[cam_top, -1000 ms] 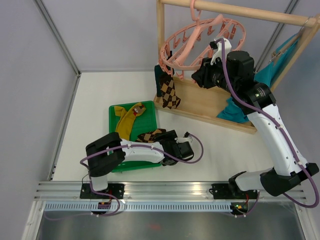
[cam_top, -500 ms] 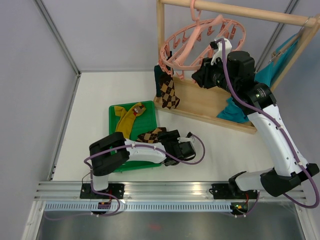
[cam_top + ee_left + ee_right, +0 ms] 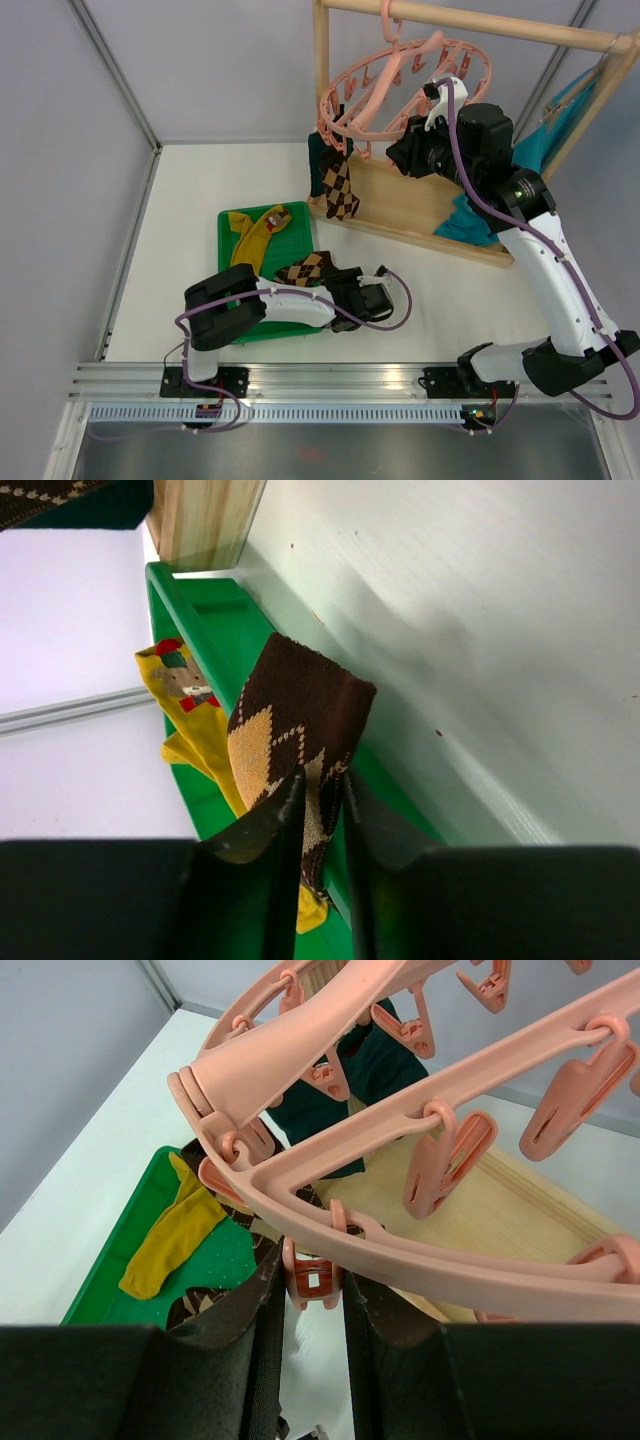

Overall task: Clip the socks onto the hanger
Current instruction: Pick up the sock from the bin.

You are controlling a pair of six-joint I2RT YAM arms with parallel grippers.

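over the green tray (image 3: 195, 610) on the table (image 3: 200, 180), the left tool (image 3: 320, 780) is pinched narrow on a brown argyle sock (image 3: 290, 720) with tan diamonds, its folded end standing up at the tray wall; a mustard yellow sock (image 3: 190, 695) lies beside it in the tray. up at the wooden rack (image 3: 420, 215), the right tool (image 3: 310, 1270) is clamped on one pink clip (image 3: 312, 1284) dangling from the round pink hanger (image 3: 380, 1120), where a second argyle sock (image 3: 338, 190) and a dark teal sock (image 3: 380, 1060) hang

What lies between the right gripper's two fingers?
A pink clip of the hanger, pinched by the right gripper; the right wrist view shows it.
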